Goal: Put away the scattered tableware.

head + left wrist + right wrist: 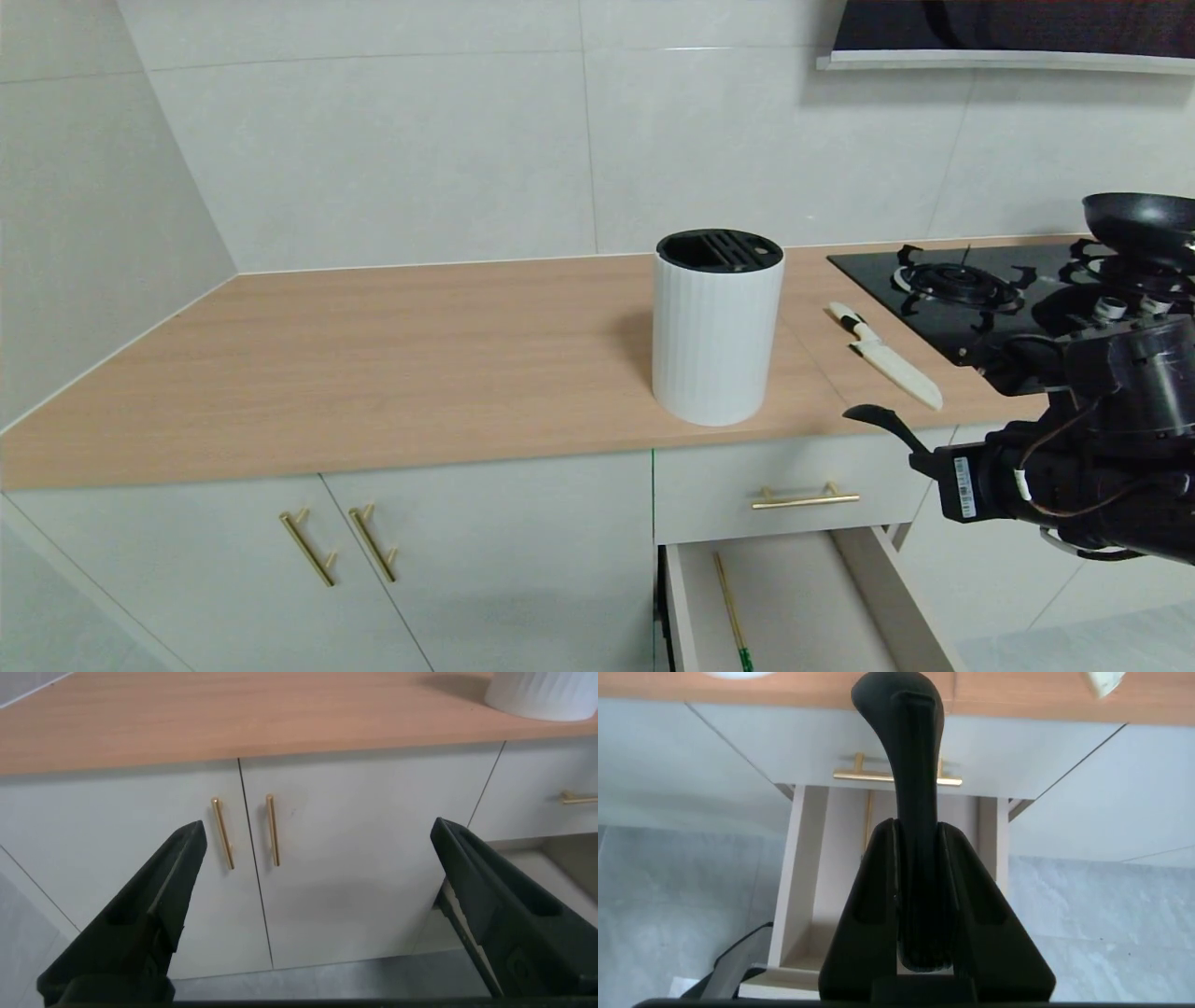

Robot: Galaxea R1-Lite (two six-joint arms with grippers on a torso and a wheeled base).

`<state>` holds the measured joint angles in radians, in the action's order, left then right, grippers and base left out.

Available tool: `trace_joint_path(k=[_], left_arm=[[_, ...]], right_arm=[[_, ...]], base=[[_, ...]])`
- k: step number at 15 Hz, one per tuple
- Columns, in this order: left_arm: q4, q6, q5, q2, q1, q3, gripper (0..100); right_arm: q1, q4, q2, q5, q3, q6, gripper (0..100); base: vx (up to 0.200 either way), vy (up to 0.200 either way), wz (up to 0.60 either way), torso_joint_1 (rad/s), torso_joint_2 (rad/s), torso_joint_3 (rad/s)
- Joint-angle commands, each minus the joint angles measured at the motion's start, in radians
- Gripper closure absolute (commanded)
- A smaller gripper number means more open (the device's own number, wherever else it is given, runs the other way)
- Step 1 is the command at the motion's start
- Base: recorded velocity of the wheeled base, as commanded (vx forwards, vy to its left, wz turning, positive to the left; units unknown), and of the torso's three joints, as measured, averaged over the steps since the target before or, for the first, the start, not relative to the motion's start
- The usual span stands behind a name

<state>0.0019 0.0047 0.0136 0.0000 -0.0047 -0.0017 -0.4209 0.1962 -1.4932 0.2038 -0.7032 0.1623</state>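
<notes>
Head view takes in a kitchen corner: a wooden countertop point(420, 355) runs under a wall of pale tiles point(373, 140), with white cabinet doors point(233, 560) on gold handles below it. At the 3 o'clock side of the counter sit a black gas hob point(962, 289) carrying a dark pan point(1139, 224), and an extractor hood point(1008, 37) hangs at 1 o'clock.

A white ribbed holder point(717, 327) with a black slotted top stands upright near the counter's front edge. The knife point(882, 353) lies flat on the wood at 3 o'clock from the holder, between it and the hob. Its long axis runs 11 to 5 o'clock, handle toward the wall and pale blade toward the front edge.

At 6 o'clock from the holder a drawer point(803, 597) stands pulled out. Chopsticks point(731, 607) lie on its floor, running roughly 12 to 6, green end nearest.

The right claw point(873, 415) hangs in front of the counter edge at 5 o'clock from the holder, over the drawer, fingers closed on a black utensil. The left claw point(320, 833) faces the cabinet doors, fingers spread wide and empty.
</notes>
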Motion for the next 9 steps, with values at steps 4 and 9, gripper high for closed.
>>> trace_joint_path(k=[4,9], left_arm=[[0.000,0.000,0.000,0.000,0.000,0.000,0],[0.000,0.000,0.000,0.000,0.000,0.000,0]], right_arm=[[-0.001,0.000,-0.010,0.000,0.001,-0.001,100],[-0.001,0.000,-0.025,0.003,0.002,-0.001,100]], base=[[0.000,0.000,0.00,-0.192,0.47,0.264],[0.000,0.000,0.00,-0.200,0.49,0.284]])
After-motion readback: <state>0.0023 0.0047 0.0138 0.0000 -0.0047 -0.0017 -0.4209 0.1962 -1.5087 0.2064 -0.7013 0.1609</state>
